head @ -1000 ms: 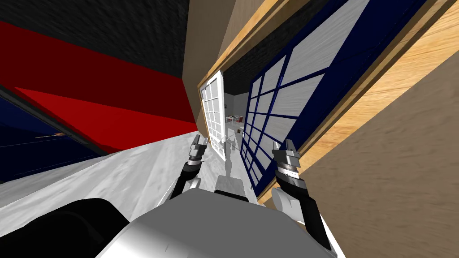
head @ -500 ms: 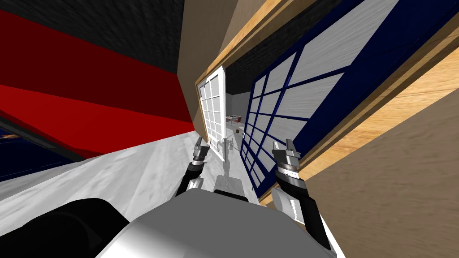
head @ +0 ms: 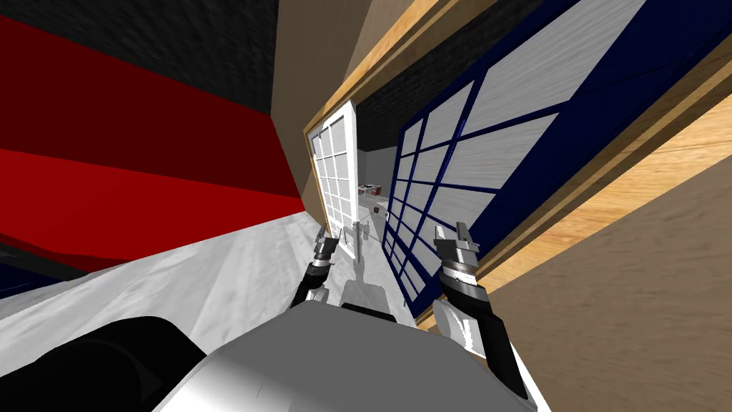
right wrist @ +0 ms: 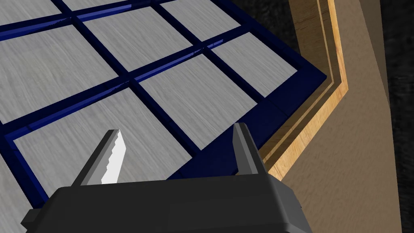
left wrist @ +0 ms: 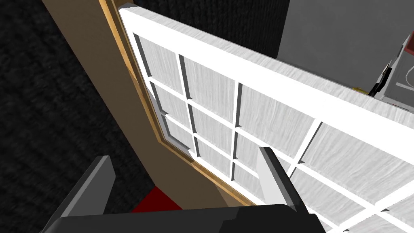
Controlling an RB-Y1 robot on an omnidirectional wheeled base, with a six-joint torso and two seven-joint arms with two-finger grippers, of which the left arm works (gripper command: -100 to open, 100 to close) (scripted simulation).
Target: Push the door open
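Red wall (head: 143, 179) on my left; wooden frame (right wrist: 323, 60) holds a double door, both leaves ajar. Left gripper (left wrist: 184, 155), fingers apart, sits near the white paned leaf (left wrist: 283, 133); right gripper (right wrist: 178, 128), fingers also spread, faces the navy paned leaf (right wrist: 121, 60). Empty hands suit pushing, probably.
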